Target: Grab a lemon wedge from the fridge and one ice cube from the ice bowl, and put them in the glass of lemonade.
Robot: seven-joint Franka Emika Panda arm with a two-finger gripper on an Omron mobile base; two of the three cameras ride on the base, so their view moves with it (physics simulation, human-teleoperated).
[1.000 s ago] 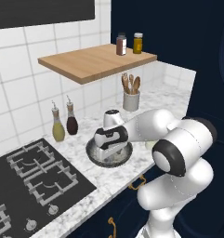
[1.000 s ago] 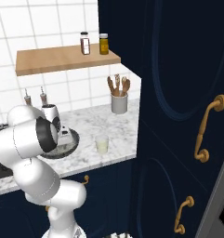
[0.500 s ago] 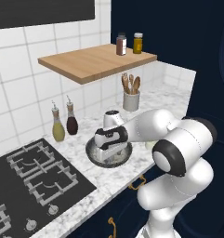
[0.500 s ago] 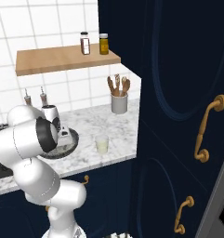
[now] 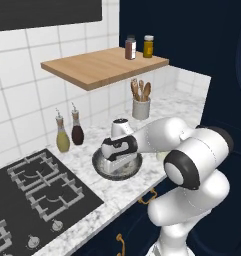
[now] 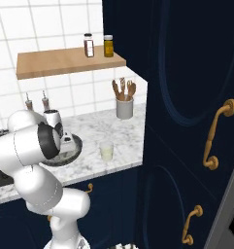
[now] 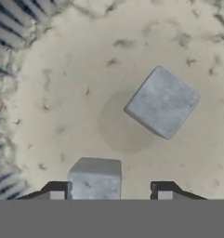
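Pincer: the gripper (image 7: 111, 190) is down inside the ice bowl (image 5: 103, 171), its two dark tips standing partly apart with an ice cube (image 7: 95, 179) between them. The left tip is at the cube's side; a gap shows on the right, so whether it is truly pinched I cannot tell.
Change: half a second ago the hand sat in the same place over the bowl in both base views; the arm has not shifted, so what has changed is in the fingers, which I judge are drawing in on the cube.
Second cube: another ice cube (image 7: 162, 102) lies farther off on the pale floor of the bowl, apart from the tips and to their right.
Bowl: it sits on the marble counter (image 5: 187, 107), just right of the black hob (image 5: 39, 190), with the two oil bottles (image 5: 69, 132) behind it.
Glass: the glass of lemonade (image 6: 106, 150) stands on the counter just right of the bowl, near the front edge.
Beyond: the crock of wooden spoons (image 6: 124, 102) is at the far wall under the wooden shelf (image 6: 65, 61).
Meaning: the ice step looks under way; once the cube is held, a short lift and carry right to the glass should follow. No lemon wedge can be seen.
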